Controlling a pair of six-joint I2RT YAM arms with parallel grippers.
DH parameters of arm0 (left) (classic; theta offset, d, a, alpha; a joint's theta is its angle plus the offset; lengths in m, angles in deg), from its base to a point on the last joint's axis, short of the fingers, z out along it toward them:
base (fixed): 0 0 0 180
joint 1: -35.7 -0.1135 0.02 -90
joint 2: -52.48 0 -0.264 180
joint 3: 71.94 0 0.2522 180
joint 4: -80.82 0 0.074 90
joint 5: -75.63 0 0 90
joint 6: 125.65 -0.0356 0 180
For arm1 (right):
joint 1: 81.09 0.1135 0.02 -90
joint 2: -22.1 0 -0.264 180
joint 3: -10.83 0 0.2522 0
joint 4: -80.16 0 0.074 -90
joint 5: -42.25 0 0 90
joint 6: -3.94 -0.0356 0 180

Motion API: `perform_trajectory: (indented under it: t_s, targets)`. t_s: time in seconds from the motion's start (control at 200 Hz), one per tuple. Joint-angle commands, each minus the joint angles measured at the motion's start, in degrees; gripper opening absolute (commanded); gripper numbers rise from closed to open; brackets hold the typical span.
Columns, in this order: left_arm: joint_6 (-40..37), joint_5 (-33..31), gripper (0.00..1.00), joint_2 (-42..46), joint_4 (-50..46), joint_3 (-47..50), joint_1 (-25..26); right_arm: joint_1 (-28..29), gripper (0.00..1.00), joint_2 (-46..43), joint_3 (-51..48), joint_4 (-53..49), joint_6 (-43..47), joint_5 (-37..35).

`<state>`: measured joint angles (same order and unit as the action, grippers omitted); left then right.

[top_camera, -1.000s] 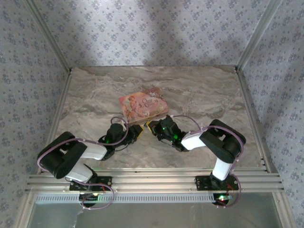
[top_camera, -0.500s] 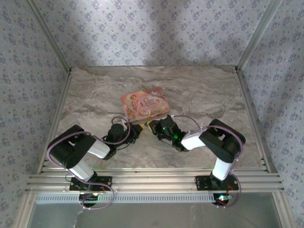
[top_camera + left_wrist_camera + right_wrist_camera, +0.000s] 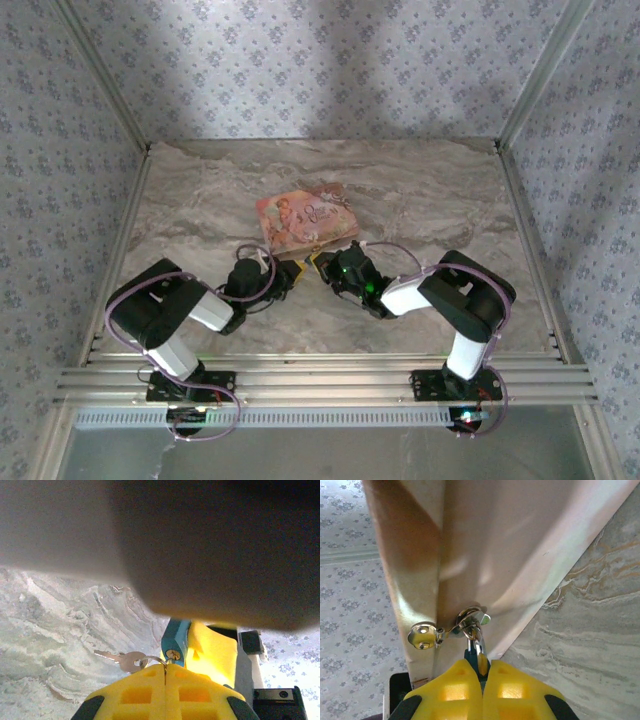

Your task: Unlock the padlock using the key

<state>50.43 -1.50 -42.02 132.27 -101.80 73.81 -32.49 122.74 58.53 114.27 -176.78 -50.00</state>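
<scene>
Though tiny, padlock (image 3: 175,636) on box (image 3: 520,555) hasp (image 3: 470,617).

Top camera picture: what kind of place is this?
Probably a robot test booth: floral-wallpapered walls box in a marble-patterned tabletop, silver aluminium frame rails edge it, and two black-and-white robot arms are bolted at its near edge.

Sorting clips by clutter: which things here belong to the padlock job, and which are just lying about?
In the job: padlock, shut in right pincer; key and key ring, ring nipped by shut left pincer.
Just about: pink floral box, its clasp carrying the padlock; marble table.
</scene>
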Motion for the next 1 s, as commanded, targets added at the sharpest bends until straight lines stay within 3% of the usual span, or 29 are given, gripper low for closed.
perform_trajectory:
  t_s: [0.0,0.14,0.345,0.585,0.69,0.939,0.994]
  targets:
    - [-3.2,5.4,0.0,-0.6,1.3,-4.0,0.3,2.5,0.0,0.2,1.8,-5.9,3.3,7.1]
    - [-13.3,7.2,0.0,1.1,-4.5,-5.8,0.1,2.4,0.0,-0.1,2.7,-7.3,4.2,9.0]
    - [-38.5,6.7,0.0,5.5,-13.2,-6.0,1.8,1.8,0.0,-1.2,4.0,-10.3,6.0,11.3]
    - [-66.5,-5.4,0.0,8.7,-26.5,-7.5,11.2,1.7,0.0,-3.2,2.3,-10.5,5.8,12.7]
    - [-68.7,-7.8,0.0,9.1,-26.0,-6.6,11.9,1.6,0.0,-4.2,1.6,-11.2,6.3,12.8]
    - [-65.0,-9.3,0.0,11.4,-25.9,-5.9,11.7,1.4,0.0,-6.3,0.9,-12.2,8.4,11.6]
    - [-64.4,-9.6,0.12,12.2,-26.8,-5.8,11.6,1.4,0.0,-7.0,1.1,-13.9,9.6,11.5]
